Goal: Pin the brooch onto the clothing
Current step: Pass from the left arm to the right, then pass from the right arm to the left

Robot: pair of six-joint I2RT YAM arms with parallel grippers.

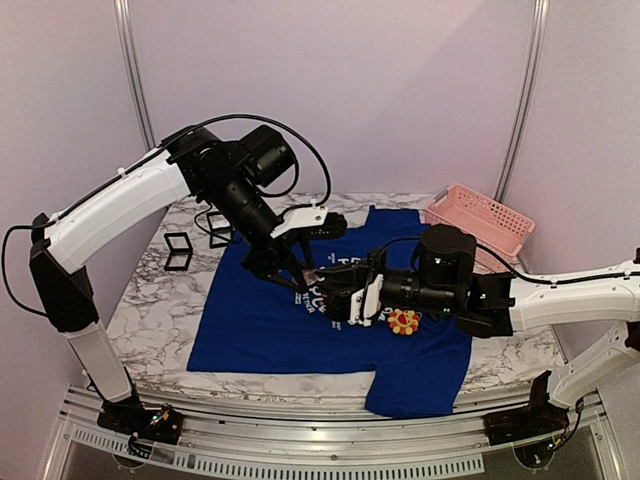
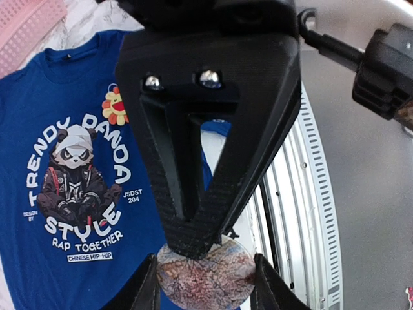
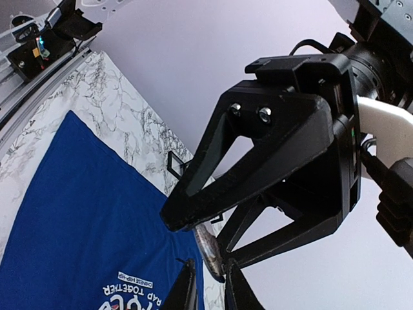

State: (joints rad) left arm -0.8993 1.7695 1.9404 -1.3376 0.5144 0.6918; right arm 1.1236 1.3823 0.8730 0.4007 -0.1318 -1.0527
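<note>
The blue panda T-shirt (image 1: 260, 325) lies flat on the marble table; it also shows in the left wrist view (image 2: 39, 103) and the right wrist view (image 3: 77, 213). The flower brooch (image 1: 404, 322) lies loose on the shirt beside the print (image 2: 115, 107), held by neither gripper. My left gripper (image 1: 300, 275) is shut edge to edge on a round marbled badge (image 2: 206, 278) above the shirt's chest. My right gripper (image 1: 337, 300) meets it there, and its fingers (image 3: 190, 284) close narrowly on the same badge (image 3: 208, 245), seen edge-on.
A pink basket (image 1: 478, 218) stands at the back right, by the shirt's collar (image 2: 26, 26). Two small black square frames (image 1: 178, 250) lie on the table left of the shirt. The metal rail (image 1: 300, 455) runs along the near edge.
</note>
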